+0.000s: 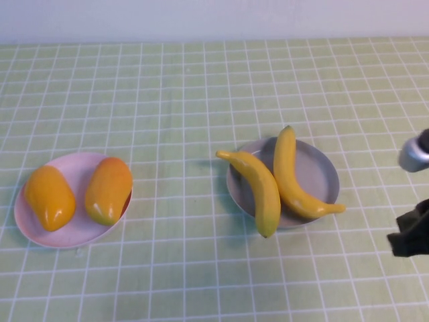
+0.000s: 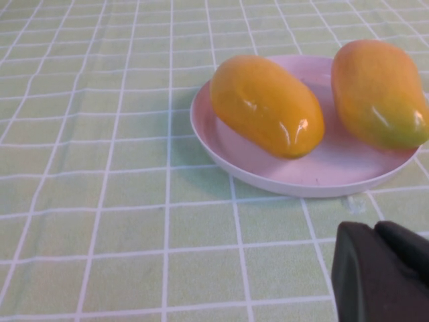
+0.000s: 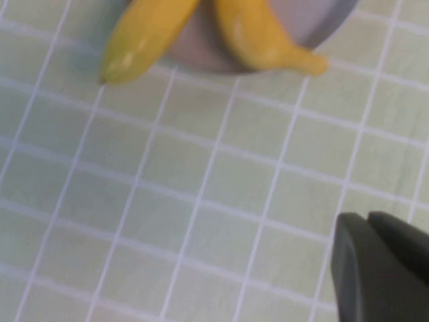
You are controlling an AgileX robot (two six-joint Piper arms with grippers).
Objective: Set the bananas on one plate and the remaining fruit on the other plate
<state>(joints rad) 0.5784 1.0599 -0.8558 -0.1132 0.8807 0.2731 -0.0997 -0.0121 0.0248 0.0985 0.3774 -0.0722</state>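
Both glossy yellow plastic bananas [image 1: 281,181] are seen on the round grey-blue plate [image 1: 322,171] centre-right, two plump orange-yellow mangoes [image 1: 77,191] on the pale pink plate [image 1: 74,235] lower left, while the right gripper [image 1: 410,229] is moving at the right edge and the left gripper [image 2: 382,272] is near the pink plate, finger state can't be told for either.

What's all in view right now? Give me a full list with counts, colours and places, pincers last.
bananas: two, yellow, left one and right one lying side by side on the grey-blue plate, ends overhanging its rim
grey-blue plate: one, grey-blue, right of centre on the table
mangoes: two, orange-yellow, left one and right one side by side on the pink plate
pink plate: one, pale pink, left side of the table
tablecloth: one, light green with white grid, covering the table
left pincer: one, black, only in its wrist view, above the cloth near the pink plate, holding nothing
right pincer: one, black, at the right edge, beside the grey-blue plate, holding nothing
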